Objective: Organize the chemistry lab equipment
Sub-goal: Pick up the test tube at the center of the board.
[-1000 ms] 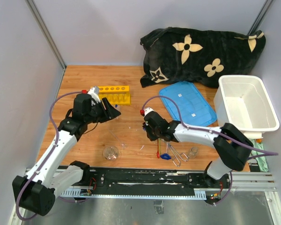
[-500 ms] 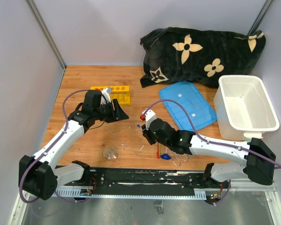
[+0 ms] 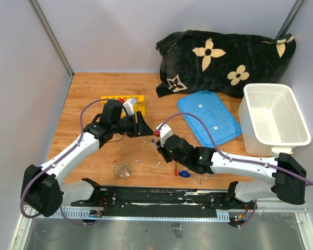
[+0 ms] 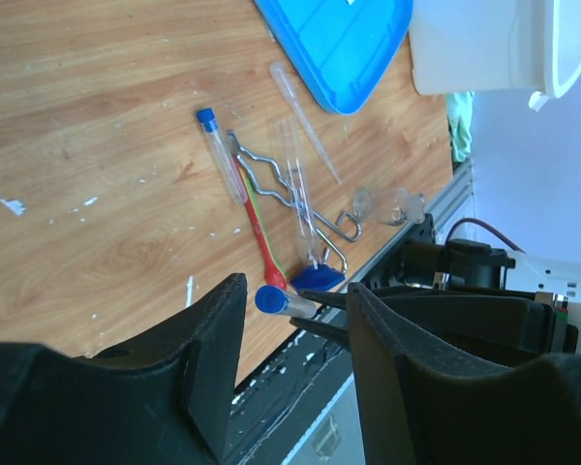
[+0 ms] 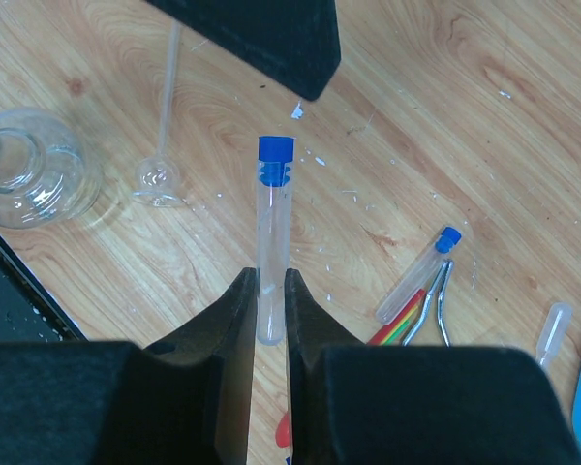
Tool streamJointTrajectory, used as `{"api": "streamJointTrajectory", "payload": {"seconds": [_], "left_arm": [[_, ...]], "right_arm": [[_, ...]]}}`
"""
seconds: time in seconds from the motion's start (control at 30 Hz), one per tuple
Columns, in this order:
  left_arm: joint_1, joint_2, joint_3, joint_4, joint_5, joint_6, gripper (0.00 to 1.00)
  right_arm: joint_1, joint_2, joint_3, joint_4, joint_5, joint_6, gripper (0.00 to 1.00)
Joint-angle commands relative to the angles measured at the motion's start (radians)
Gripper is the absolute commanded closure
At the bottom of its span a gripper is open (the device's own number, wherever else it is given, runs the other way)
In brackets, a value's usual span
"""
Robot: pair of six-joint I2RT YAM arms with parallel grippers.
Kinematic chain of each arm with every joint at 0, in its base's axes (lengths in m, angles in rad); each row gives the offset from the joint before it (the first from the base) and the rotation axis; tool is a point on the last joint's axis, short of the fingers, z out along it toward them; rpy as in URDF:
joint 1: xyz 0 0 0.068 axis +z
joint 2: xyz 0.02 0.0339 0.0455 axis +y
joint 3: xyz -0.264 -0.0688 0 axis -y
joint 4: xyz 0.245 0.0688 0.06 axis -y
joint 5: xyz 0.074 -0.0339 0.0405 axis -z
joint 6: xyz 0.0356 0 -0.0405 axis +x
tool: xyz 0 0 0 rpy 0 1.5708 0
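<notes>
A blue-capped clear glass test tube [image 5: 271, 232] is seen clamped by its closed end between the jaws of the right gripper [image 5: 269, 291], above the wooden table [image 3: 94, 88] a little toward 6 o'clock from its centre; the cap is presented just beyond the fingertips of the left gripper [image 4: 292, 310], whose jaws are held apart with a gap showing on either side of the cap; a handover is judged to be under way, with the yellow holed tube rack [image 3: 141, 103] standing at 11 o'clock from the tube; the tube could be dropped if the right jaws were released before the left ones had closed, and the glass cracked on the boards or sent rolling toward the round clear glass flask [image 5: 29, 179] at 7 o'clock; if only the cap were pinched, it might be pulled off and the tube left behind; if the left fingers were closed off-centre, the tube could be levered out of the right grip, or the two grippers knocked together; a second blue-capped tube [image 5: 418, 279], the bent metal tongs [image 5: 434, 308] and the red-handled spatula [image 4: 257, 228] are shown lying at 4 o'clock, not yet sorted.
</notes>
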Motion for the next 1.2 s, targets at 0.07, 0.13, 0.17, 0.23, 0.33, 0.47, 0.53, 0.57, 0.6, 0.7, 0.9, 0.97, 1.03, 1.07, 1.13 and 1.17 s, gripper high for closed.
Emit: {"api": "streamJointTrajectory", "payload": {"seconds": [0.07,0.13,0.17,0.23,0.33,0.47,0.53,0.57,0.6,0.7,0.9,0.97,1.03,1.07,1.13,1.17], "left_arm": [[-0.038,0.029,-0.018,0.055,0.064,-0.014,0.51],[-0.045,0.035,-0.03,0.069,0.076,-0.018,0.51],[-0.047,0.038,-0.037,0.075,0.08,-0.019,0.51],[-0.049,0.04,-0.043,0.079,0.08,-0.021,0.51],[-0.049,0.038,-0.054,0.092,0.084,-0.026,0.51],[-0.049,0.046,-0.076,0.137,0.116,-0.053,0.51],[-0.049,0.043,-0.09,0.167,0.135,-0.071,0.51],[-0.049,0.042,-0.097,0.183,0.142,-0.081,0.51],[-0.049,0.04,-0.103,0.196,0.15,-0.09,0.51],[-0.049,0.038,-0.112,0.22,0.151,-0.106,0.52],[-0.049,0.037,-0.121,0.267,0.157,-0.14,0.6],[-0.049,0.039,-0.119,0.272,0.163,-0.142,0.62],[-0.049,0.042,-0.118,0.273,0.164,-0.142,0.63],[-0.049,0.042,-0.118,0.273,0.166,-0.141,0.64],[-0.049,0.044,-0.119,0.271,0.169,-0.139,0.65],[-0.049,0.042,-0.121,0.27,0.169,-0.139,0.66]], "right_arm": [[0.019,-0.024,0.009,0.017,0.051,-0.019,0.99],[0.019,-0.031,0.005,0.015,0.056,-0.02,0.99],[0.019,-0.033,0.005,0.012,0.057,-0.02,0.99],[0.02,-0.039,0.003,0.005,0.06,-0.019,0.99],[0.022,-0.052,-0.004,0.002,0.068,-0.018,0.99],[0.021,-0.063,-0.01,0.003,0.073,-0.018,0.99],[0.022,-0.064,-0.012,0.002,0.074,-0.018,0.99],[0.022,-0.064,-0.012,0.004,0.074,-0.018,0.99],[0.022,-0.064,-0.012,0.005,0.074,-0.018,0.99],[0.023,-0.063,-0.012,0.007,0.073,-0.019,0.99],[0.023,-0.056,-0.011,0.008,0.07,-0.02,0.99],[0.023,-0.056,-0.013,0.009,0.07,-0.019,0.99],[0.023,-0.054,-0.012,0.009,0.072,-0.02,0.99],[0.023,-0.054,-0.012,0.008,0.072,-0.02,0.99],[0.023,-0.053,-0.013,0.009,0.074,-0.019,0.99],[0.023,-0.051,-0.011,0.008,0.073,-0.019,0.99]]}}
